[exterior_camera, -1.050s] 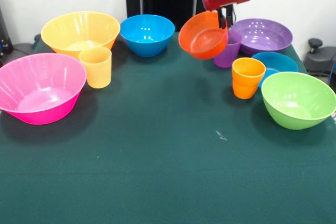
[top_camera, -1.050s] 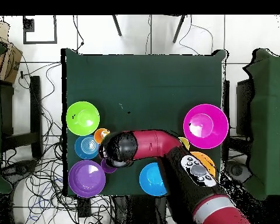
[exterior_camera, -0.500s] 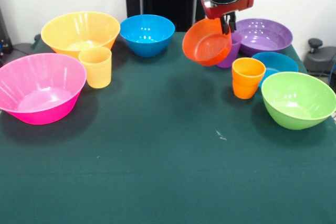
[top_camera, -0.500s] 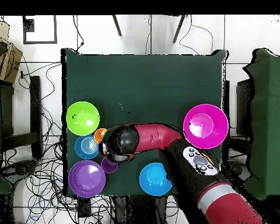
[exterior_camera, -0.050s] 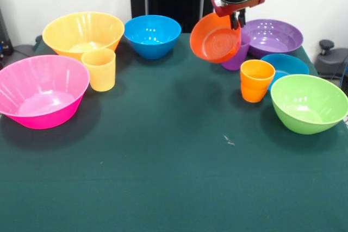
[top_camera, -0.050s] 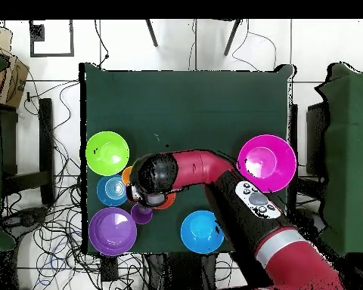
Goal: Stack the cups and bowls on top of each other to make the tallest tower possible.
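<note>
Jaws of the gripper (exterior_camera, -0.050s: 236, 21) grasp the small red-orange bowl (exterior_camera, -0.050s: 216, 38) by its rim, tilted, airborne beside the orange cup (exterior_camera, -0.050s: 256, 80). Level the bowl and centre it over the cup before release

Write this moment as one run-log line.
gripper: shut on small red-orange bowl | bowl: lifted, tilted | orange cup: on table, empty | tower: not started

Red arm (top_camera, -0.050s: 207, 168) with black joints and grey button panel.
</note>
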Motion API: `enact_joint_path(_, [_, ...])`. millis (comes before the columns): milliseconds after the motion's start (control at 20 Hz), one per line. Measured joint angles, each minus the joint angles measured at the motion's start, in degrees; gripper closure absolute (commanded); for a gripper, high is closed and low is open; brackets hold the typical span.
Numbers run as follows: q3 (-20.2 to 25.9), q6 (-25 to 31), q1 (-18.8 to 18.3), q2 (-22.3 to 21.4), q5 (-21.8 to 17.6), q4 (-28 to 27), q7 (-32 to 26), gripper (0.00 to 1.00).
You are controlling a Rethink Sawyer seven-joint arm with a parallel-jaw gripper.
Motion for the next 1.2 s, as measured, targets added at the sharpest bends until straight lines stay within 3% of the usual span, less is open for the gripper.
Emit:
enact_joint_path(500, [0.62, 7.15, -0.01, -1.33, -5.41, -3.54, 0.00, 1.00])
enact_joint_path(900, [1.90, 6.66, 0.02, -4.60, -12.04, -3.77, 0.00, 1.00])
enact_joint_path(1050, [2.23, 3.02, 0.12, -6.33, -17.01, -3.76, 0.00, 1.00])
enact_joint_path(1200, [2.23, 0.15, 0.17, -6.89, -18.96, -3.73, 0.00, 1.00])
